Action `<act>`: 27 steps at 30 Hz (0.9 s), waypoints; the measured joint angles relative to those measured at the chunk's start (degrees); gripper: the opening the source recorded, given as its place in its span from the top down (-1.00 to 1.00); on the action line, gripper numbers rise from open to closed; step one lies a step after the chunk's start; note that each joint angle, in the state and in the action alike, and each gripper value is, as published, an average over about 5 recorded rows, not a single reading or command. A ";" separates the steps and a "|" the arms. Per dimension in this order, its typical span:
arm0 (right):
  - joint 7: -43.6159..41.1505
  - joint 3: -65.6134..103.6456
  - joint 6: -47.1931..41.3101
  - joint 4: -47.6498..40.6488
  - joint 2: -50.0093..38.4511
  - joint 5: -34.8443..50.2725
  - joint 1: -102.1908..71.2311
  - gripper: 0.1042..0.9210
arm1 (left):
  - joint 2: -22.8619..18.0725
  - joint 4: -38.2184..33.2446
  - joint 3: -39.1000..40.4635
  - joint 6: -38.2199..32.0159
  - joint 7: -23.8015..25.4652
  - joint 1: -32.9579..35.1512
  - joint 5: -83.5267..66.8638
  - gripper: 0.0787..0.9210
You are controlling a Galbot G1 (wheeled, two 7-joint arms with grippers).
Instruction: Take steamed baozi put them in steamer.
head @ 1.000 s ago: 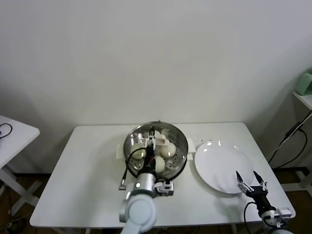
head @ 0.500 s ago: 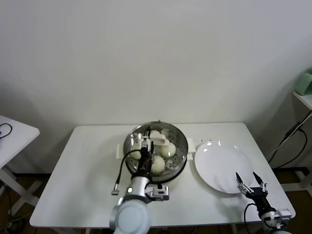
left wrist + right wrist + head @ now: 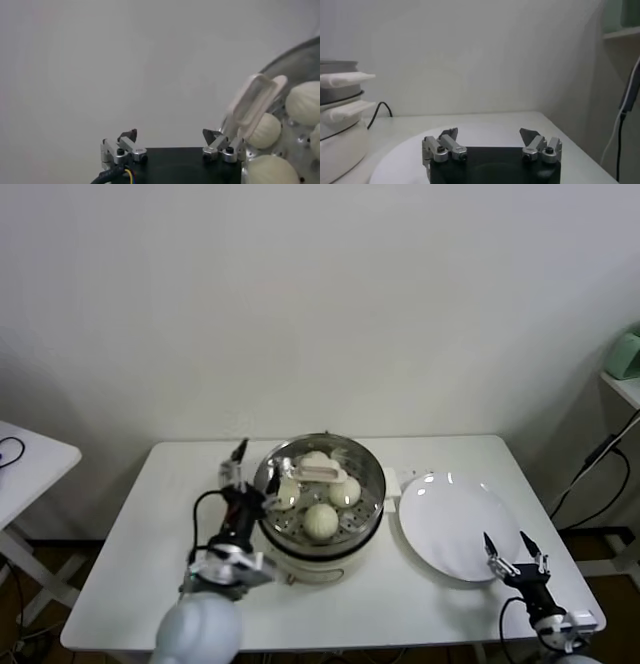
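White table (image 3: pixel 150 514) against a plain pale wall: on it we see the steamer (image 3: pixel 322 529) near the middle and a white plate (image 3: pixel 455 529) just beside it on the right.

Progress. We count four baozi on the perforated tray inside the steamer: one at the front (image 3: pixel 320 520), one at the left (image 3: pixel 287 496), one at the right (image 3: pixel 346 490) and one at the back (image 3: pixel 316 460), partly hidden by the cream handle of the glass lid. The plate holds nothing. From this we judge that the loading is finished, or very nearly so; no bun is visible anywhere outside the pot. A clear glass lid covers the steamer, so no covering step remains.

Appearance. The baozi are pleated, domed and cream-white, sitting apart from one another on the shiny steel tray; the left wrist view shows their pleats.

Grippers. Our left gripper (image 3: pixel 238 467) hovers beside the steamer's left rim, outside the pot, with jaws spread and nothing between them, as the left wrist view (image 3: pixel 172 141) confirms. Our right gripper (image 3: pixel 512 550) is parked low at the plate's near edge, jaws likewise apart and holding nothing (image 3: pixel 490 137).
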 measured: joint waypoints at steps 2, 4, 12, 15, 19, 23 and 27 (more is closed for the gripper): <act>0.12 0.04 0.17 0.34 0.06 -0.52 0.00 -0.76 | 0.10 0.23 -3.43 -1.43 -0.30 1.01 -7.60 -0.77; 0.29 0.06 0.30 0.57 0.15 -1.03 0.04 -0.76 | 0.13 0.94 -6.94 -3.35 -0.37 2.21 -15.18 -0.77; 0.99 0.01 0.91 0.74 0.53 -2.60 -0.01 -0.76 | 0.72 7.86 -18.85 -14.37 -0.28 7.04 -40.90 -0.77; 1.19 -0.15 1.13 0.60 0.65 -2.96 0.05 -0.76 | 0.72 11.57 -21.46 -18.96 -0.35 8.03 -47.63 -0.77; 1.41 -0.23 1.44 0.34 0.88 -3.42 0.16 -0.76 | 0.55 16.16 -23.66 -24.43 -0.32 9.26 -53.97 -0.77; 1.43 -0.21 1.59 0.29 1.01 -3.66 0.04 -0.76 | 0.21 19.29 -25.02 -28.76 -0.20 10.52 -58.09 -0.77; 1.43 -0.24 1.60 0.21 1.24 -3.78 0.05 -0.76 | -0.11 21.48 -25.79 -31.96 -0.10 11.63 -60.84 -0.77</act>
